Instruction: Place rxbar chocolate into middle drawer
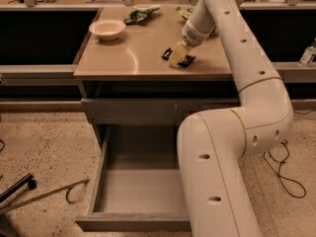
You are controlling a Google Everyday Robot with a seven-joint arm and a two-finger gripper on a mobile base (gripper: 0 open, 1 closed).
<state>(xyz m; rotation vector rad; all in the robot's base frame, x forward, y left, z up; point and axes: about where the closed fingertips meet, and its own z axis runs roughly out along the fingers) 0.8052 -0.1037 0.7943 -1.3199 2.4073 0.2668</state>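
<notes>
Rxbar chocolate (188, 61) lay flat on the tan tabletop (128, 58), toward the right half of the surface and nearer the front edge than the back, its black wrapper showing as two dark ends on either side of the gripper (177, 55). The gripper was down on the bar at about its middle, pale tip pointed at the table and touching or all but touching the wrapper; whether it had closed on the bar or merely rested over it could not be told. The white arm (247, 73) came down from the top of the view, bent at a large elbow on the right and filled much of the lower right, hiding the right side of the middle drawer (133, 181). That drawer stood pulled well out below the table, its smooth grey floor and left wall in plain sight, well apart from the bar and lower than it. Above it a grey drawer front (158, 110) with pale scratch marks sat closed just under the tabletop. A white bowl (107, 29) stood upright near the table's back left corner, and a green snack bag (139, 15) lay just beyond it along the back edge, both well clear of the gripper. A dark cable (284, 172) looped across the speckled floor (44, 152) on the right.
</notes>
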